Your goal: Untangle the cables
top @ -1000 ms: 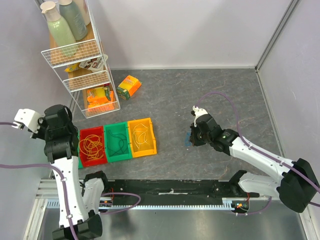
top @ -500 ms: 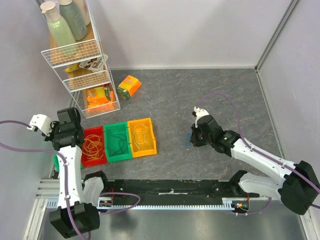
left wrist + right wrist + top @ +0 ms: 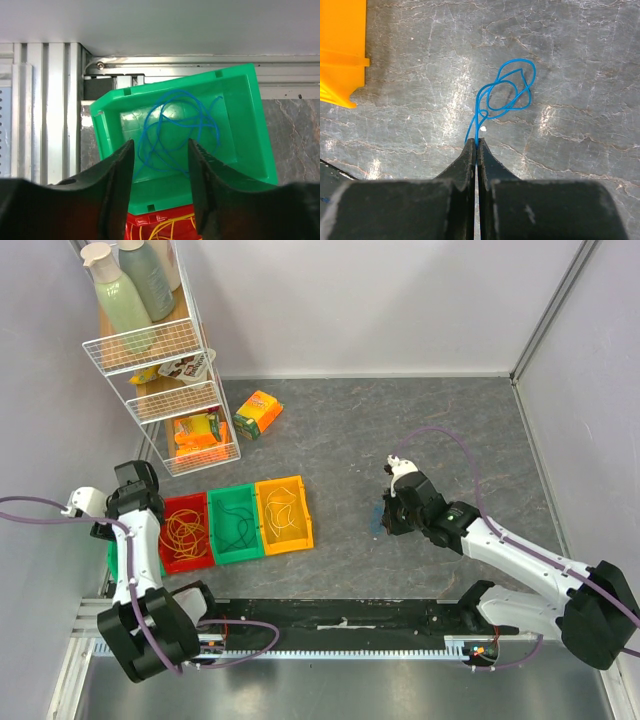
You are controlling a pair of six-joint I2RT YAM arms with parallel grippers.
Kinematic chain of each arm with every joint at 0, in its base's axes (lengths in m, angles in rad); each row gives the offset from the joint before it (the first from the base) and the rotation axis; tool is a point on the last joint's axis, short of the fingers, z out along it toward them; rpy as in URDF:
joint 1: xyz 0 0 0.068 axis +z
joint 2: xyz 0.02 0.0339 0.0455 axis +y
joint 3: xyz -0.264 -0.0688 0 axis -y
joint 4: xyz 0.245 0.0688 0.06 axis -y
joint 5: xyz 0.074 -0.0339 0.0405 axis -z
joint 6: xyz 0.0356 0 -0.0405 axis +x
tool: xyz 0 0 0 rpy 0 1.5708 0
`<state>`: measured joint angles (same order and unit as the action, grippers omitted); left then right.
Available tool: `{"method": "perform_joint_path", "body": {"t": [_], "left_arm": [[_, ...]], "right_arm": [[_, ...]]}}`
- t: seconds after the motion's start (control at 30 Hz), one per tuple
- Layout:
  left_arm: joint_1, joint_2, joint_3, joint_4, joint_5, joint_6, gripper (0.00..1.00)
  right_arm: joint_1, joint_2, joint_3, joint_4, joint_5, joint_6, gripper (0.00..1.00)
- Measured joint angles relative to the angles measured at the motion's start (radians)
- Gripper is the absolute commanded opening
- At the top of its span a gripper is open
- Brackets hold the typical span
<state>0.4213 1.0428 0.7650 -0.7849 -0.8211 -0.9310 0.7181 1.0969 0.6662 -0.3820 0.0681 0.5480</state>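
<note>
My left gripper (image 3: 160, 145) hangs open over a green bin (image 3: 175, 82) at the table's left edge, with nothing between its fingers. A tangle of blue cables (image 3: 175, 125) lies inside that bin. Beside it, the red bin (image 3: 150, 220) holds yellow-orange cables. Out on the grey floor my right gripper (image 3: 476, 142) is shut on the end of a looped blue cable (image 3: 507, 92). From above, the right gripper (image 3: 387, 515) is right of the bins. Orange cables (image 3: 185, 532), dark green cables (image 3: 238, 525) and yellow cables (image 3: 283, 512) lie in three bins.
A white wire rack (image 3: 150, 340) with bottles and packets stands at the back left. An orange packet (image 3: 258, 412) lies on the floor near it. A black rail (image 3: 340, 615) runs along the near edge. The orange bin's corner (image 3: 340, 50) shows left of the right gripper.
The left arm has swung down and in over the green bin at the left edge, and its jaws have gone from shut to open. The right arm has barely moved.
</note>
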Motion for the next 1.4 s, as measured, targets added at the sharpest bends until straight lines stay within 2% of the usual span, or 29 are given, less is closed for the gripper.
{"method": "perform_joint_path", "body": {"t": [0.07,0.17,0.3,0.43,0.6,0.73,0.83,0.9,0.97,1.2,1.33,1.4], "left_arm": [[0.003,0.003,0.000,0.000,0.021,-0.008,0.73],[0.004,-0.013,0.000,0.003,0.066,-0.005,0.78],[0.000,-0.099,0.000,0.051,0.218,0.029,0.70],[-0.077,-0.160,0.009,0.156,0.446,0.107,0.71],[-0.361,-0.181,0.009,0.353,0.732,0.182,0.76],[-0.565,-0.231,-0.132,0.631,0.998,0.184,0.76],[-0.756,-0.177,-0.187,0.765,1.104,0.211,0.75],[-0.892,-0.100,-0.186,0.838,1.145,0.257,0.69],[-0.982,-0.047,-0.184,0.887,1.200,0.299,0.66],[-1.032,0.039,-0.181,1.013,1.378,0.378,0.67],[-1.043,0.041,-0.182,1.027,1.402,0.399,0.68],[-1.045,0.042,-0.183,1.027,1.403,0.402,0.68]], "right_arm": [[0.000,0.001,0.000,0.000,0.000,0.000,0.00],[0.000,0.003,0.000,0.001,0.000,0.000,0.00],[0.000,0.017,0.000,0.008,0.000,0.000,0.00],[0.000,0.040,0.000,0.009,-0.001,0.001,0.00],[0.000,0.053,0.000,0.027,-0.019,0.002,0.00],[0.000,0.062,-0.007,0.057,-0.082,0.009,0.00],[0.000,0.054,-0.022,0.096,-0.156,0.017,0.00],[0.000,0.035,-0.029,0.116,-0.208,0.018,0.01],[0.000,0.004,-0.030,0.134,-0.255,0.011,0.01],[0.000,-0.100,-0.011,0.150,-0.355,-0.058,0.04],[0.000,-0.160,-0.010,0.149,-0.304,-0.070,0.15],[0.000,-0.166,-0.013,0.147,-0.250,-0.064,0.29]]}}
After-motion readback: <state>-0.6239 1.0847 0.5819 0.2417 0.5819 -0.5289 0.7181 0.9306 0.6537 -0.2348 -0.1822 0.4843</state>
